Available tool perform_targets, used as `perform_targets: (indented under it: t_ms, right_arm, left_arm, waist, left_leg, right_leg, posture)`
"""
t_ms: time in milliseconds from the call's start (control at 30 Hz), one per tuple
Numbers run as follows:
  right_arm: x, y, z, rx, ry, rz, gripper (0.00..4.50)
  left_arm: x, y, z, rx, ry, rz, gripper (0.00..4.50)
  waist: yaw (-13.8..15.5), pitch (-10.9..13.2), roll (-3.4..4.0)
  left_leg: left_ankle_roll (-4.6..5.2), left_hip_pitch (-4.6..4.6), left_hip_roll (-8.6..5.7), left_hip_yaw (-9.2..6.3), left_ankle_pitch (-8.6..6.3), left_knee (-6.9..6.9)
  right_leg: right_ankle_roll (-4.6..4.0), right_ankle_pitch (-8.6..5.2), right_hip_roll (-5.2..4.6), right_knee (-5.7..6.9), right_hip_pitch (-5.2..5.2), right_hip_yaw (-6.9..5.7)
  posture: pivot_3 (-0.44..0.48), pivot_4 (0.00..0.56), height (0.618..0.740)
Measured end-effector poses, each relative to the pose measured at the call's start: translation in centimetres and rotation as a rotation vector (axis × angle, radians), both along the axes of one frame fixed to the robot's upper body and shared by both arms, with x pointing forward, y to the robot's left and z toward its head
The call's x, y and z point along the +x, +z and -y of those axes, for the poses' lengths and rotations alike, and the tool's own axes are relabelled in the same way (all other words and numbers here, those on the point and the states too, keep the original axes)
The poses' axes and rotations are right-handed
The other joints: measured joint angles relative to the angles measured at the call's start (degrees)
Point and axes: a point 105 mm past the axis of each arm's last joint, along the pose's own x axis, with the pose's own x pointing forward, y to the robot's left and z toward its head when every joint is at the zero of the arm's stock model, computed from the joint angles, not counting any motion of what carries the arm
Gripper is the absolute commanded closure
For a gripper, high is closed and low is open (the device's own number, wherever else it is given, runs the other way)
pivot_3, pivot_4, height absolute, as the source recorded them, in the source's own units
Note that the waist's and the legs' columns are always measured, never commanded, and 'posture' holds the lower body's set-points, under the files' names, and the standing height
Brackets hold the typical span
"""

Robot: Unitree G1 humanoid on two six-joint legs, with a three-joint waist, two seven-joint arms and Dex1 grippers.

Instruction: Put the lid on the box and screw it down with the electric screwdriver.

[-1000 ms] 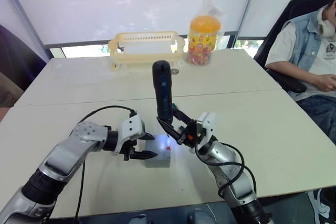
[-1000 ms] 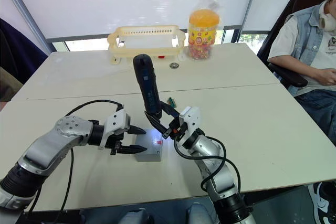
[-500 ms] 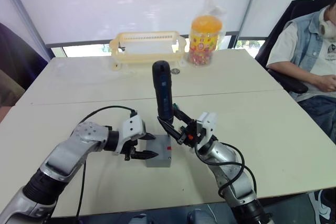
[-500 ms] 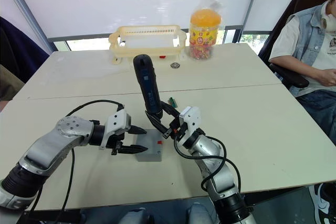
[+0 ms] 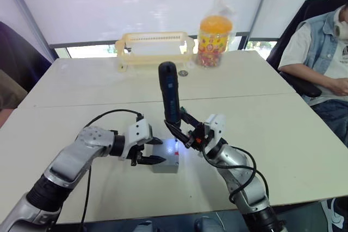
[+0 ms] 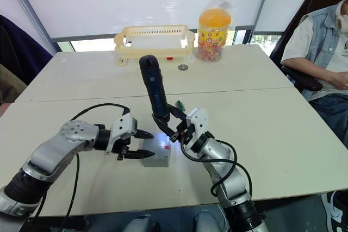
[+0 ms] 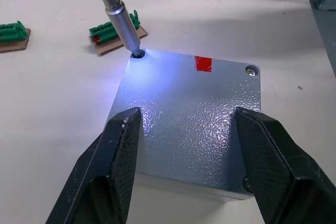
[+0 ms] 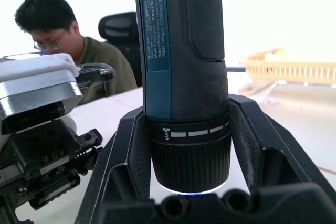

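Nearest the robot, the box [image 5: 166, 161] is seen resting on the pale surface [image 5: 283, 134], with the lid [image 7: 189, 124] seated on top of it and a small red mark near one edge of the lid. The left gripper [image 7: 184, 145] is held with its jaws released, both fingertips over the lid; whether the fingers touch it cannot be told. A screw head is seen in one lid corner.

The electric screwdriver [image 5: 169, 94] is held nearly upright, clenched in the jaws of the right gripper [image 5: 182, 132] around its lower end. Its thin metal bit is set into a corner hole of the lid, and that corner is lit by a bluish-white glow.

Just beyond the box, two small green blocks [image 7: 113, 30] on brown card lie on the surface. Farther back, a cream plastic basket [image 5: 155, 47] and an orange-lidded jar [image 5: 213, 35] in a clear bag are placed near the window. A seated person [image 5: 326, 52] is seen at the far right.
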Motion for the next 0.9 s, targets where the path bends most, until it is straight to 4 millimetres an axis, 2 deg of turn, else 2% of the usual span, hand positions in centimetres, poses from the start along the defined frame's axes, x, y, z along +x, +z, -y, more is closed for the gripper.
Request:
perform_targets:
  t_ms: [67, 133, 167, 233, 300, 367, 433, 533, 667, 700, 800, 900]
  right_arm:
    - [0.0, 0.6, 0.2, -0.008, 0.002, -0.025, 2.75]
    - [0.3, 2.2, 0.9, -0.001, -0.019, -0.027, 2.75]
    - [0.6, 3.2, 1.4, 0.002, -0.035, -0.028, 2.75]
    - [0.9, 6.6, 2.7, 0.031, -0.073, 0.026, 2.75]
    - [1.0, 9.8, 4.0, 0.119, -0.096, 0.042, 2.75]
    - [1.1, 11.7, 4.9, 0.211, -0.096, 0.0, 2.75]
    - [1.7, 12.2, 5.9, 0.284, -0.096, -0.117, 2.75]
    - [3.0, 10.8, 8.4, 0.23, -0.145, -0.337, 2.75]
    - [3.2, 5.1, 13.2, -0.09, -0.32, -0.709, 2.75]
    - [3.0, 3.1, 15.2, -0.146, -0.376, -0.848, 2.75]
    - [2.5, 1.0, 18.1, -0.171, -0.457, -1.028, 2.75]
    - [1.8, 0.6, 20.0, -0.163, -0.494, -1.088, 2.75]
  left_arm:
    - [0.0, 0.1, 0.1, -0.002, -0.004, 0.005, 1.63]
    - [0.0, 0.1, 0.1, -0.003, -0.007, 0.007, 1.63]
    - [-0.1, 0.1, 0.1, -0.003, -0.007, 0.008, 1.63]
    - [0.0, 0.3, 0.2, -0.01, -0.007, 0.016, 1.63]
    - [0.1, 0.6, 0.2, -0.027, 0.001, 0.019, 1.63]
    - [0.2, 0.7, 0.3, -0.045, 0.017, 0.008, 1.63]
    - [0.5, 0.9, 0.4, -0.084, 0.043, -0.022, 1.63]
    - [0.9, 2.1, 0.6, -0.146, 0.072, -0.064, 1.63]
    - [0.6, 5.3, 1.4, -0.233, 0.027, -0.05, 1.63]
    - [0.0, 6.0, 2.1, -0.255, -0.025, -0.047, 1.63]
    - [-1.1, 5.7, 3.3, -0.238, -0.123, -0.063, 1.63]
    - [-1.4, 5.5, 4.5, -0.203, -0.197, -0.037, 1.63]
  waist:
    - [0.0, 0.2, 0.07]
    - [0.1, 0.4, 0.14]
    - [0.1, 0.5, 0.18]
    - [0.0, 0.5, 0.19]
    - [0.0, 0.5, 0.19]
    - [0.0, 0.5, 0.2]
    - [-0.1, 0.6, 0.28]
    - [0.1, 1.1, 0.24]
    - [0.0, 1.3, 0.2]
    - [0.0, 1.3, 0.2]
    - [-0.1, 1.4, 0.3]
    - [0.0, 1.5, 0.3]
  left_leg:
    - [0.0, -0.08, -0.03, -0.01, 0.0, 0.0]
    - [0.0, -0.22, -0.07, -0.03, 0.01, 0.01]
    - [0.0, -0.35, -0.09, -0.03, 0.01, 0.02]
    - [-0.02, -0.89, -0.13, -0.04, 0.04, 0.12]
    - [-0.03, -0.96, -0.12, -0.11, 0.05, 0.07]
    - [-0.03, -0.96, -0.1, -0.2, 0.04, -0.03]
    - [-0.03, -0.99, -0.1, -0.23, 0.04, -0.07]
    - [-0.01, -1.12, -0.14, -0.24, 0.05, 0.03]
    - [0.0, -1.74, -0.22, -0.24, 0.05, 0.1]
    - [0.01, -1.96, -0.24, -0.17, 0.05, 0.13]
    - [0.16, -2.05, -0.23, 0.11, -0.03, 0.08]
    - [0.27, -2.03, -0.19, 0.34, -0.09, 0.05]
  right_leg:
    - [0.0, 0.0, -0.04, 0.0, -0.05, -0.01]
    - [-0.01, 0.02, -0.08, 0.0, -0.16, -0.04]
    - [0.0, 0.02, -0.1, 0.01, -0.28, -0.05]
    - [-0.19, 0.2, -0.12, 0.12, -0.85, -0.08]
    - [-0.03, 0.31, -0.1, 0.14, -0.93, -0.17]
    - [-0.03, 0.3, -0.09, 0.13, -0.95, -0.26]
    - [-0.07, 0.28, -0.1, 0.12, -0.96, -0.27]
    - [-0.22, 0.21, -0.15, 0.1, -0.98, -0.31]
    - [-0.18, 0.23, -0.25, 0.01, -1.4, -0.39]
    - [-0.01, 0.34, -0.26, 0.02, -1.65, -0.37]
    - [0.06, 0.36, -0.27, 0.05, -1.87, -0.28]
    - [0.06, 0.35, -0.21, 0.03, -1.88, -0.28]
  posture:
    - [0.0, 0.15, 0.74]
    - [0.0, 0.15, 0.74]
    - [0.0, 0.15, 0.74]
    - [0.0, 0.15, 0.74]
    - [0.0, 0.15, 0.74]
    - [0.0, 0.15, 0.74]
    - [0.0, 0.15, 0.74]
    - [0.0, 0.15, 0.74]
    - [0.0, 0.15, 0.74]
    - [0.0, 0.15, 0.74]
    - [0.0, 0.15, 0.74]
    - [0.0, 0.15, 0.74]
